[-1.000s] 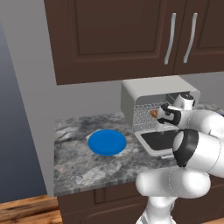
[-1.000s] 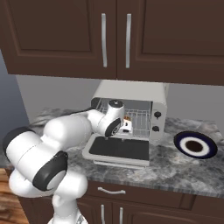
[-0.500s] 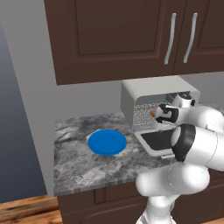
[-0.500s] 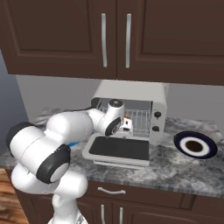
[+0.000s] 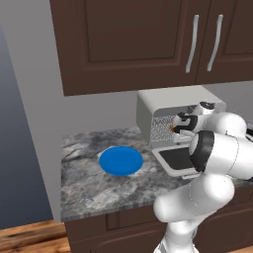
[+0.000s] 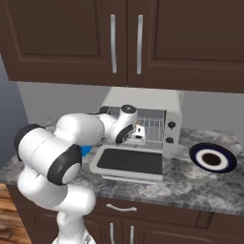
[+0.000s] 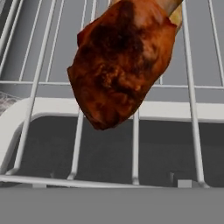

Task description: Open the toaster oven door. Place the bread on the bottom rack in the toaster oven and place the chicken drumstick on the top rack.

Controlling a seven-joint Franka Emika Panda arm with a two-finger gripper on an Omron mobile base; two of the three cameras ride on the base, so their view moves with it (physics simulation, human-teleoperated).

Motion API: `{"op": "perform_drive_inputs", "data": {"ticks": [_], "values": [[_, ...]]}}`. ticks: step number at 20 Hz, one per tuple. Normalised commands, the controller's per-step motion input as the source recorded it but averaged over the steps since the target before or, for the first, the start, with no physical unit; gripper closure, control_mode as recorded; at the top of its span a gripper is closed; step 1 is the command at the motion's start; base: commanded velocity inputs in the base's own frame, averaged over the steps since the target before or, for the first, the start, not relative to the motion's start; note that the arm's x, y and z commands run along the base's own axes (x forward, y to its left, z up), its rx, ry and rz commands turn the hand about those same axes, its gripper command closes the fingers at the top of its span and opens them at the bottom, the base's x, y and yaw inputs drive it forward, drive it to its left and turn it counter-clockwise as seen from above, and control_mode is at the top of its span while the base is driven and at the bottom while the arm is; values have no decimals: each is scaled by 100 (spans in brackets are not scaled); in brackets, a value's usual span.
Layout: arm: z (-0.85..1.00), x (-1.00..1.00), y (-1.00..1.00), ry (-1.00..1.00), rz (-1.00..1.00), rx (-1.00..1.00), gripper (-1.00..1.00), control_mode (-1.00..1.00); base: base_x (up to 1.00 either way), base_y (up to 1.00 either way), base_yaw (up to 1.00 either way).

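The chicken drumstick (image 7: 120, 61) lies on the top rack (image 7: 192, 109) just ahead of the gripper (image 6: 138, 135); thick mottled red-brown end nearest, bone away; jaws spread wide, empty.

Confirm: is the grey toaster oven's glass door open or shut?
Open. The glass door lies flat, folded down on the counter before the grey toaster oven, baring its wire racks.

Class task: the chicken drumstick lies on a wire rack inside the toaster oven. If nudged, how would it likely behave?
The chicken drumstick looks rounded and thick at one end, so it may rock or roll rather than slide. The thin, widely spaced wires of the top rack give little support, so it could tilt between them. Its rough browned skin probably isn't slippery.
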Motion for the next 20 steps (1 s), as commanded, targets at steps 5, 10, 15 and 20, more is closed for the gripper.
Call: {"op": "perform_drive_inputs", "data": {"ticks": [5, 10, 15, 20], "values": [[0, 33, 0, 0, 0, 8, -100, -100, 0, 0, 0], [0, 31, 0, 0, 0, 6, -100, -100, 0, 0, 0], [0, 24, 1, 0, 0, 0, -100, -100, 0, 0, 0], [0, 22, 0, 0, 0, 0, -100, -100, 0, 0, 0]]}}
